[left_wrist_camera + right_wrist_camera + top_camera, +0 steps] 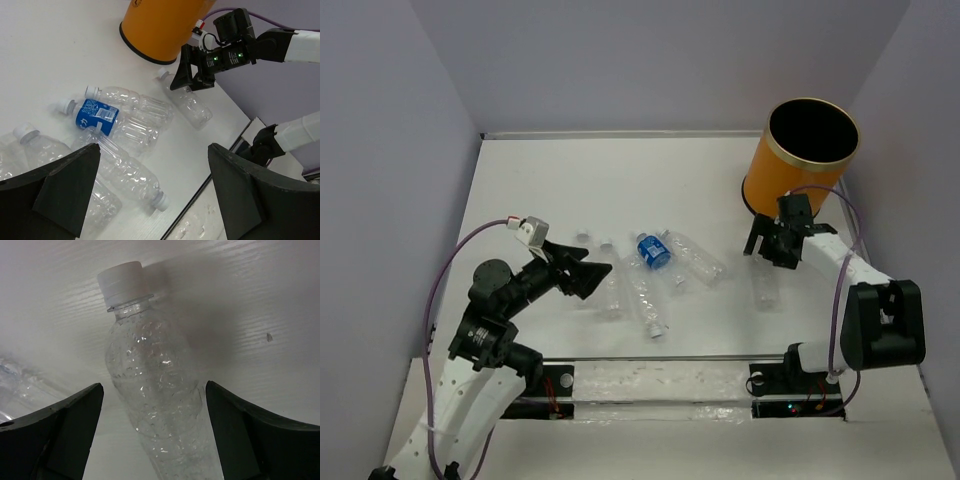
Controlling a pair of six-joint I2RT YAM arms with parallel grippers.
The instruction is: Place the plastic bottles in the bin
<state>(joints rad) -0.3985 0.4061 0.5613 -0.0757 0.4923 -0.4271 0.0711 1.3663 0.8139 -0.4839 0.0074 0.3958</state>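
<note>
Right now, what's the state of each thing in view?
bin, upright, top open.
blue-label bottle, lying flat, capped.
lone bottle, lying flat, capped, not gripped.
other clear bottles, lying in a cluster.
left claw, open, empty.
right claw, open, over the lone bottle.

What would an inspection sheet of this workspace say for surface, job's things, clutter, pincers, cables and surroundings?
Surface: white table, flat.
Job's things: orange bin upright at back right; several bottles lying clustered mid-table, among them the blue-label bottle; lone bottle lying nearer the bin.
Clutter: nothing seen.
Pincers: left pincer open over the cluster, holding nothing; right pincer open above the lone bottle, no grip.
Cables: purple cables looping along each arm.
Surroundings: pale walls on three sides.
</note>
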